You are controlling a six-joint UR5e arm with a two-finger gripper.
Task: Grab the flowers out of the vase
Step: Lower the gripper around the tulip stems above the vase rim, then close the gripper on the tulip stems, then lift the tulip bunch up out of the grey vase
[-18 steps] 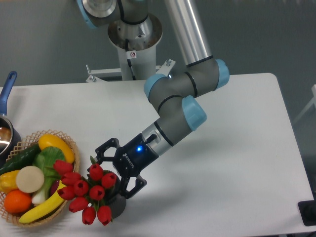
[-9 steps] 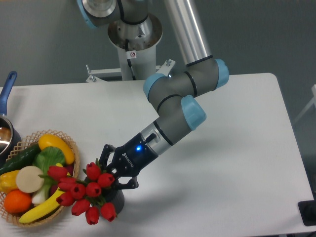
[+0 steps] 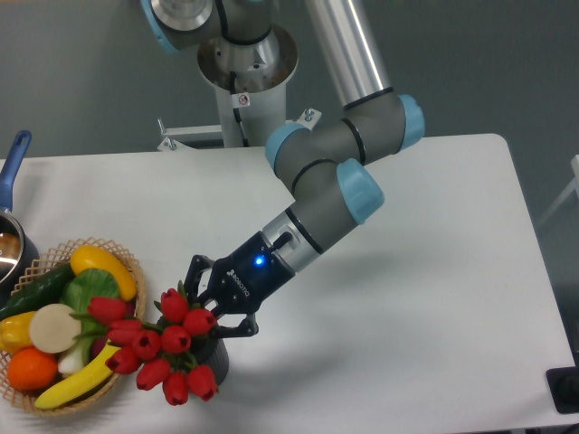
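Observation:
The flowers [image 3: 161, 345], a bunch of red tulips with green stems, lean to the left out of the vase [image 3: 215, 359], a short dark grey cylinder near the table's front edge. My gripper [image 3: 210, 308] reaches in from the upper right. Its black fingers are closed around the stems just above the vase's mouth. The stems and most of the vase are hidden behind the buds and the fingers. The flowers' lower ends still seem to be in the vase.
A round wicker basket [image 3: 127, 262] with fruit and vegetables stands at the front left, partly hidden by the tulip buds. A pot with a blue handle [image 3: 14, 163] is at the left edge. The arm's base [image 3: 244, 99] stands behind the table.
The gripper's fingers have closed from wide open onto the flower stems. The bunch, already leaning left, has shifted slightly up with the gripper.

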